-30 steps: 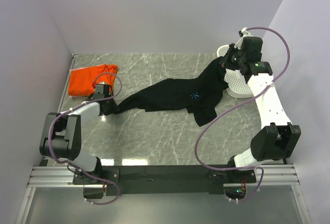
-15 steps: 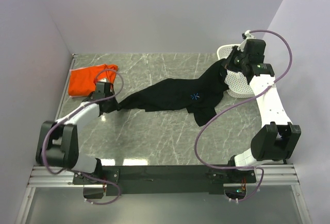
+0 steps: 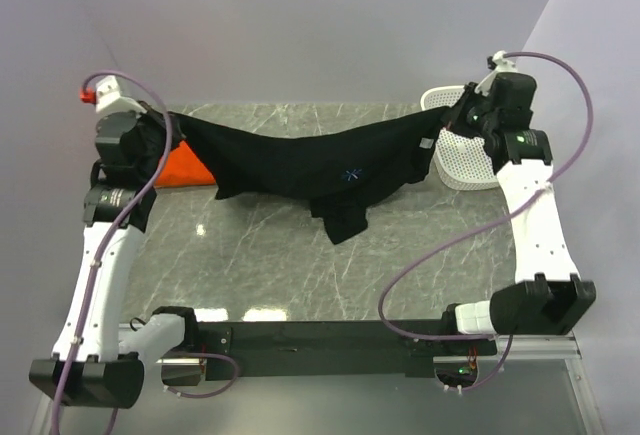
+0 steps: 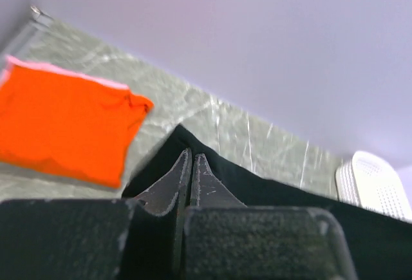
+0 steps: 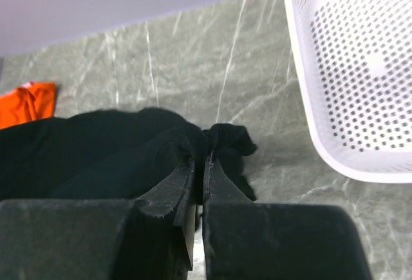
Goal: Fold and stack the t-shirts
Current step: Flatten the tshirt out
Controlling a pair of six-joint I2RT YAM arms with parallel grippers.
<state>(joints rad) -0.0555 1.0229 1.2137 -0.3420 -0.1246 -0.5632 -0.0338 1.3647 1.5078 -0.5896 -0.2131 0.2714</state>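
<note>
The black t-shirt [image 3: 300,160] with a small light-blue starburst mark hangs stretched between my two grippers above the table, and its lower part sags toward the middle. My left gripper [image 3: 160,127] is shut on its left end, seen close in the left wrist view [image 4: 192,156]. My right gripper [image 3: 462,113] is shut on its right end, seen close in the right wrist view [image 5: 200,158]. The orange t-shirt [image 3: 185,167] lies flat at the far left of the table, mostly hidden behind the black shirt; it shows more fully in the left wrist view [image 4: 61,129].
A white mesh basket [image 3: 462,160] stands at the far right, just below my right gripper; it also shows in the right wrist view [image 5: 360,67]. Walls close in the table on the left, back and right.
My left arm has risen and swung to the far left with the shirt's end. My right gripper rose too. The black shirt went from lying on the table to hanging stretched in the air.
</note>
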